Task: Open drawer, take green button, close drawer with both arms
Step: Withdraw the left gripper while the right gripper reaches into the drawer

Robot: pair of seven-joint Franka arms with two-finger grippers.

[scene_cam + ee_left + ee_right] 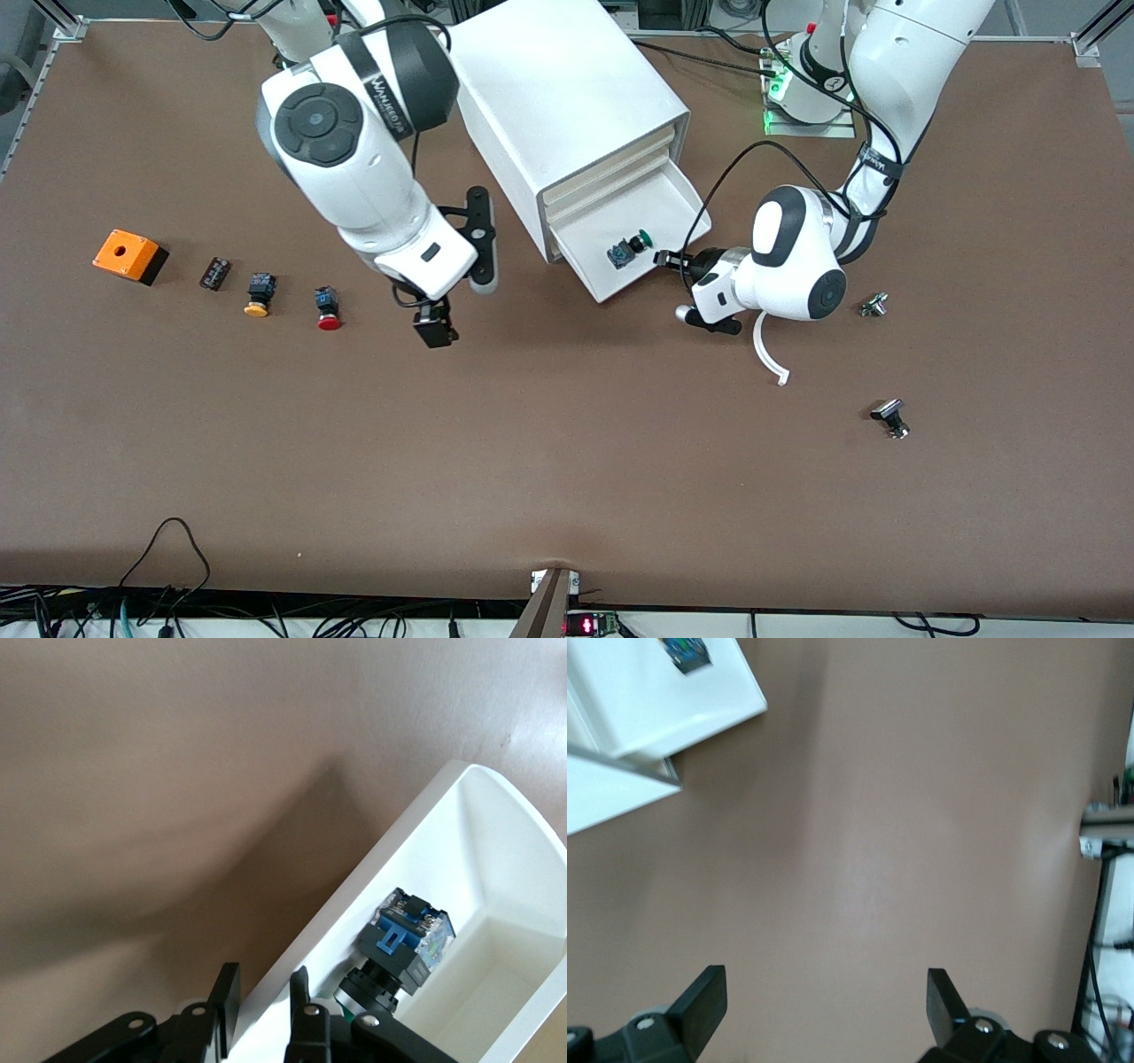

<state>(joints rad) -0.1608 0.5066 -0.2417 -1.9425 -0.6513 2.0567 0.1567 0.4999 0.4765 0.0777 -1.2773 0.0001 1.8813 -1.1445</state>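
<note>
We saw the big white plastic cabinet [567,115] at the upper centre of the frame with its bottommost shallow white drawer [660,208] pulled out, presumably so the contents could be reached. The right arm was moving, its black two-finger right gripper [434,326] spread wide and empty over bare table, left of centre. The left gripper [666,259], right of centre, was pinched tight on the drawer's front wall, pulling it open. The small green-capped, dark-bodied pushbutton [627,249] lay inside the drawer, untaken. "WANJIEDA" seemed printed on the right arm's band.
</note>
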